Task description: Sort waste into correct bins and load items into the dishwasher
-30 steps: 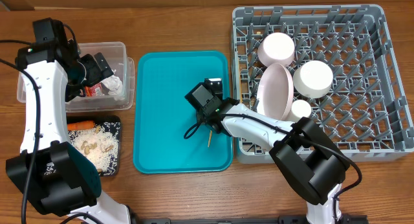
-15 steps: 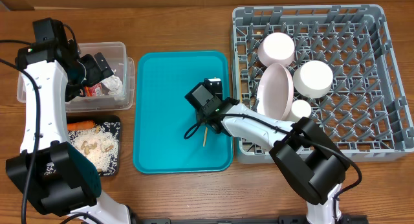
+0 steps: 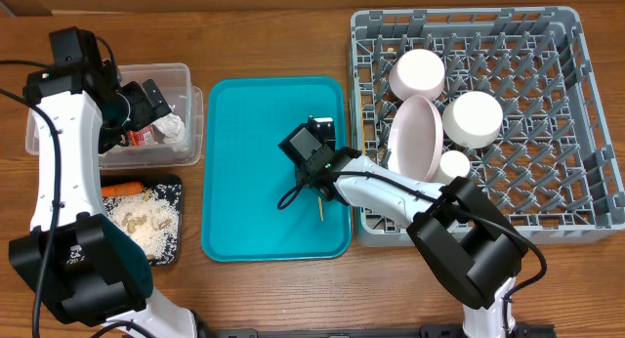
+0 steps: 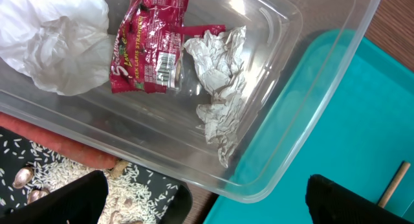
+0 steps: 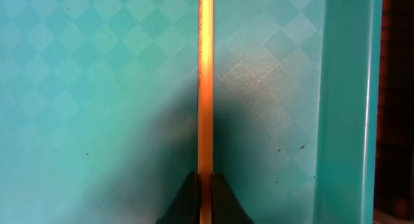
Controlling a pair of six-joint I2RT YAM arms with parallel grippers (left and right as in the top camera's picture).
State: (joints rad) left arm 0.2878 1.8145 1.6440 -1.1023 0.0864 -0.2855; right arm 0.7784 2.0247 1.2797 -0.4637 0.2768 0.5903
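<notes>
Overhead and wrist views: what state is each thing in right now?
right gripper, jaws shut on chopstick.
chopstick, gripped, over teal tray.
left gripper, jaws open, empty, above tub.
tub, holding tissues and wrapper.
black tray, holding carrot and scraps.
rack, loaded with plate, bowls, cup.
plate, standing on edge.

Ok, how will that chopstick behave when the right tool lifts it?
The chopstick looks thin and straight, so it is probably stiff and very light. A long stretch sticks out past the right tool, so it may pivot in the pinch. Its smooth sheen suggests it could slip.
</notes>
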